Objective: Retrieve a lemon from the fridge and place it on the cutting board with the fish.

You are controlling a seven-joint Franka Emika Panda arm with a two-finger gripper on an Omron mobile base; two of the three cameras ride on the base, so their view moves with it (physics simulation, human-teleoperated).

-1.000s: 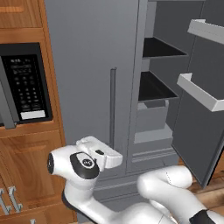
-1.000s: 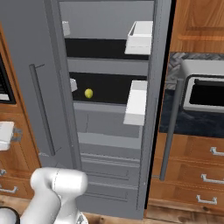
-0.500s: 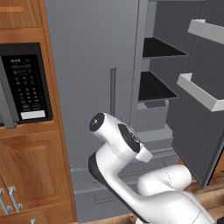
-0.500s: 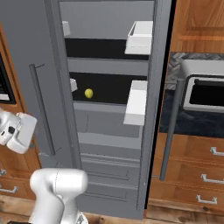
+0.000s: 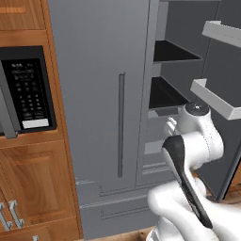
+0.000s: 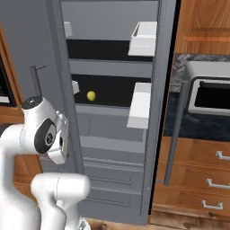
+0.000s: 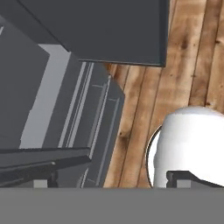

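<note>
We took the fridge [image 6: 112, 112] as our landmark. Nearest to us, the white arm [image 5: 193, 141] stood folded in front of the fridge's lower drawers [image 6: 112, 179]. In the hand view the gripper [image 7: 113, 181] looked down past the drawer fronts at the wooden floor [image 7: 183, 65], its two dark fingertips [image 7: 43, 179] set wide apart with nothing between them, so it was released and empty. The fridge's left door [image 5: 99, 94] was closed, its long bar handle [image 5: 121, 124] upright; the right door [image 6: 166, 90] stood swung open, with white bins [image 6: 139, 105] on its inner face. Deeper inside the fridge, the lemon [image 6: 91, 95] lay alone on the dark middle shelf, toward its left side. Left of the fridge hung the black-panelled microwave [image 5: 26, 94] in wooden cabinets; right of the fridge sat a toaster oven [image 6: 206, 90] on a counter.
</note>
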